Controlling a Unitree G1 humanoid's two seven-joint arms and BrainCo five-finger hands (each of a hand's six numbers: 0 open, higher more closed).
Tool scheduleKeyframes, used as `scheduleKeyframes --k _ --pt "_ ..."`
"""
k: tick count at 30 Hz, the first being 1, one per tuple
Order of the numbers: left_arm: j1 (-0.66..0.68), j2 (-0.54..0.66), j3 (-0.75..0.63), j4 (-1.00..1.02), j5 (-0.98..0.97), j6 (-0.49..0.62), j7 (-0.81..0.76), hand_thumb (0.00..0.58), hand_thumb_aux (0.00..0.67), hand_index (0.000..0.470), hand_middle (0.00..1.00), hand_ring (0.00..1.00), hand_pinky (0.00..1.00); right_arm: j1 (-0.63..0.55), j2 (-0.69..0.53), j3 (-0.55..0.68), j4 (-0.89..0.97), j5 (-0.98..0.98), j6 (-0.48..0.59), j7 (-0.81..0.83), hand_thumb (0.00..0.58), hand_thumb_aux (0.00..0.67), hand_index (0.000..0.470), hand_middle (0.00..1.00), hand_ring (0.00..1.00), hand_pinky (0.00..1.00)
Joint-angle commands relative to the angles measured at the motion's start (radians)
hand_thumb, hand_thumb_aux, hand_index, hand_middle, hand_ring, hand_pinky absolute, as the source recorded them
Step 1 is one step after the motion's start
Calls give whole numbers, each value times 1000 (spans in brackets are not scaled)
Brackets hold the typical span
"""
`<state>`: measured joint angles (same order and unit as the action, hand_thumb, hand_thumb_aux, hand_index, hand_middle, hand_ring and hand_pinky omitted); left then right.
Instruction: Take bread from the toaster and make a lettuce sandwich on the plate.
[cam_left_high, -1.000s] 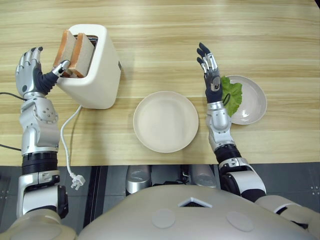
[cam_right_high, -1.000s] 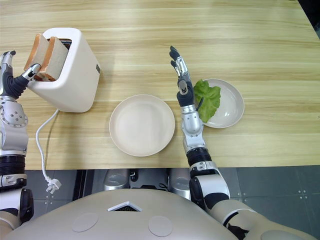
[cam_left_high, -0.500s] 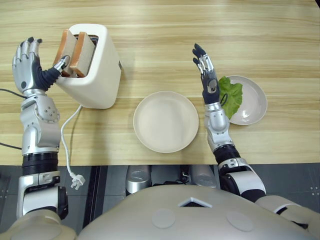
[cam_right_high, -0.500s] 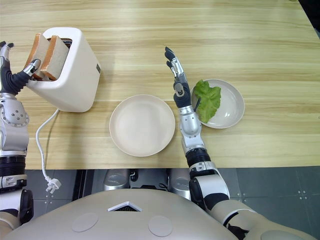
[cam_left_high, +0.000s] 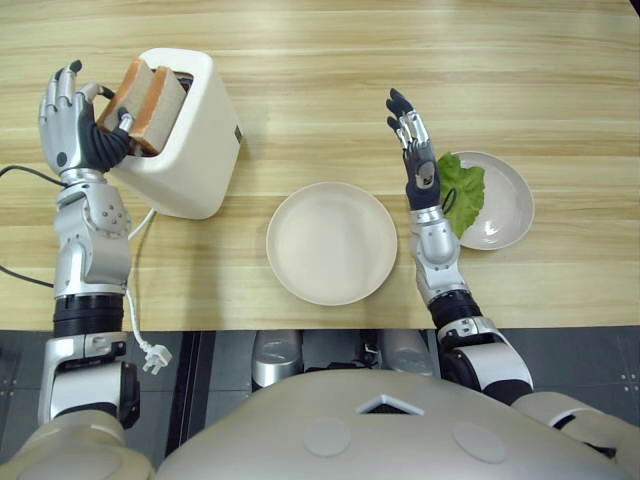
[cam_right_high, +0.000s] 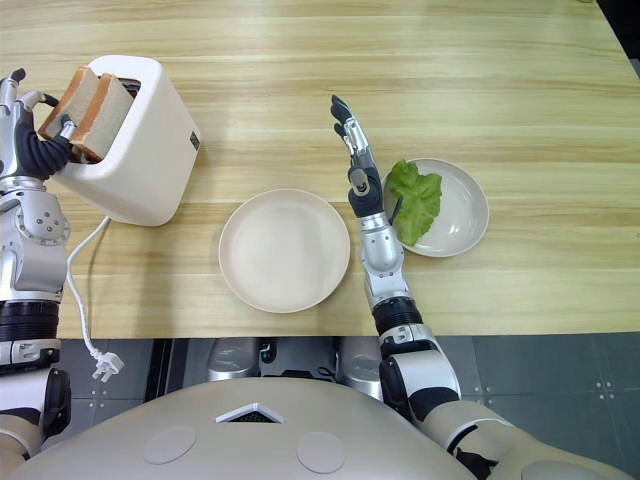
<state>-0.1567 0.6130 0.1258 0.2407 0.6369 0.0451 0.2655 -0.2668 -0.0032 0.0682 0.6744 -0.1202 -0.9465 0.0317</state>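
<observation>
Pulling bread (cam_left_high: 148, 92) from the toaster (cam_left_high: 195, 150) is the step in hand. The left hand (cam_left_high: 75, 120) sits against the toaster's left side, its fingers curled round the nearer of two slices and seemingly pinching it. Both slices stand in the slot, not yet lifted out.

The right hand (cam_left_high: 415, 150) is held up flat, fingers straight, holding nothing. The plate (cam_left_high: 332, 243) lies just to its left and nearer the robot. Lettuce (cam_left_high: 462, 188) lies on a small dish (cam_left_high: 505, 205) just to its right.

Next, the left hand likely needs a firm pinch and a straight upward pull, then a carry rightward to the plate. A loose grip could drop the slice or tip the toaster.
</observation>
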Motion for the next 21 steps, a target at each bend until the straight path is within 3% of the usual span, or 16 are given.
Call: scheduleKeyframes --k 1,9,10,21 --pt "0 -13 -24 90 -42 -13 -21 580 670 460 0 0 0 5 3 9 -5 -10 0 -3 0 0 0 0 0 0" --pt "-4 -24 12 46 -143 -66 -33 580 670 460 0 0 0 3 2 13 2 -18 -1 -8 0 0 0 0 0 0" --pt "-2 -26 23 19 -157 -75 -27 580 670 460 1000 1000 1000 2 2 13 3 -19 -1 -9 0 0 0 0 0 0" --pt "-6 -59 123 -354 -212 -97 -11 580 670 460 1000 1000 1000 -6 -1 19 15 -29 -9 -19 0 0 0 0 0 0"
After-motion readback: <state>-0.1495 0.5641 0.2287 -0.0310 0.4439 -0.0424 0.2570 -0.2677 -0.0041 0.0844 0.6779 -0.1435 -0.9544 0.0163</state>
